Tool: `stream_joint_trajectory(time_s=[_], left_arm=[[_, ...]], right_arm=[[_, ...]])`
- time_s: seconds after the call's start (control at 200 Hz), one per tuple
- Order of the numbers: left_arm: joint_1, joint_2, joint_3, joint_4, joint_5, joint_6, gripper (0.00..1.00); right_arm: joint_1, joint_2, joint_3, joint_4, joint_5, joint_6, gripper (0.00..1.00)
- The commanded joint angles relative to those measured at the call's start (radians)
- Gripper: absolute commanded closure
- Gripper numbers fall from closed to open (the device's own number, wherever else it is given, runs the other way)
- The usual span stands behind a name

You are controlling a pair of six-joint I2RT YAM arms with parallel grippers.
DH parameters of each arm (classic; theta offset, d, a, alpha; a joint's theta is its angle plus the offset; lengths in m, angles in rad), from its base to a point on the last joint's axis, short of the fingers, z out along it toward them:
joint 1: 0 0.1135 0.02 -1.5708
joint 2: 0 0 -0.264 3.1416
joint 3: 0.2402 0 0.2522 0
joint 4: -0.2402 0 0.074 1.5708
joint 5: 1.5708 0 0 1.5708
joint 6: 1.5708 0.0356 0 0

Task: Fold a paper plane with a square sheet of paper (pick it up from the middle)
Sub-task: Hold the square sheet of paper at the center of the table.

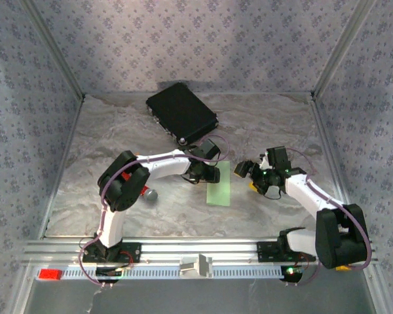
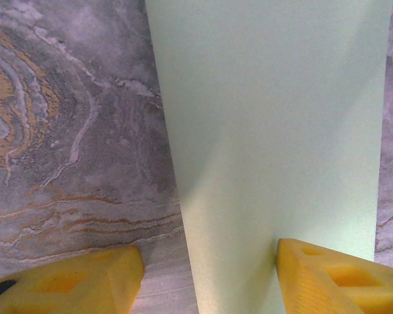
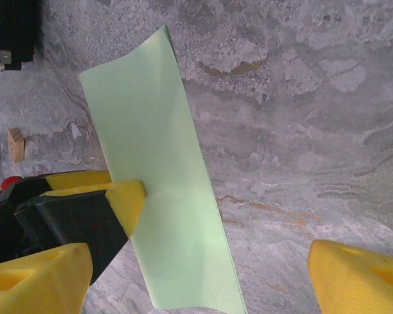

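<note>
The square sheet of paper (image 1: 219,184) lies on the marbled table, light green and folded into a narrow rectangle rather than a pointed plane. My left gripper (image 1: 203,171) is at its left long edge and open. In the left wrist view (image 2: 206,291) one yellow fingertip (image 2: 340,281) rests on the paper (image 2: 268,131) and the other (image 2: 65,284) is on the bare table beside it. That pressing finger (image 3: 121,199) also shows on the paper (image 3: 164,196) in the right wrist view. My right gripper (image 1: 249,175) (image 3: 200,281) hovers open just right of the sheet, holding nothing.
A black rectangular case (image 1: 182,112) lies at the back, just behind the left gripper. A red-handled tool with a grey head (image 1: 147,193) sits by the left arm's elbow. Patterned walls close in the table on three sides.
</note>
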Motion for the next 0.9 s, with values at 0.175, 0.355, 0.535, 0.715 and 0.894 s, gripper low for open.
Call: stream_joint_trajectory(time_s=[0.175,0.355,0.535,0.715,0.894], left_arm=[[0.002,0.101,-0.036,0.020,-0.043,-0.013,0.40],[0.002,0.106,-0.038,0.023,-0.040,-0.021,0.40],[0.001,0.116,-0.034,0.029,-0.028,-0.013,0.40],[-0.001,0.122,-0.033,0.030,-0.023,-0.003,0.40],[-0.002,0.124,-0.032,0.030,-0.023,0.010,0.40]], right_arm=[[0.010,0.015,-0.005,0.005,-0.014,-0.019,0.14],[0.010,0.012,-0.007,0.007,-0.012,-0.021,0.14],[0.010,0.006,-0.011,0.017,-0.016,-0.021,0.14],[0.010,0.009,-0.015,0.020,-0.013,-0.021,0.15],[0.011,0.014,-0.014,0.026,-0.020,-0.022,0.18]])
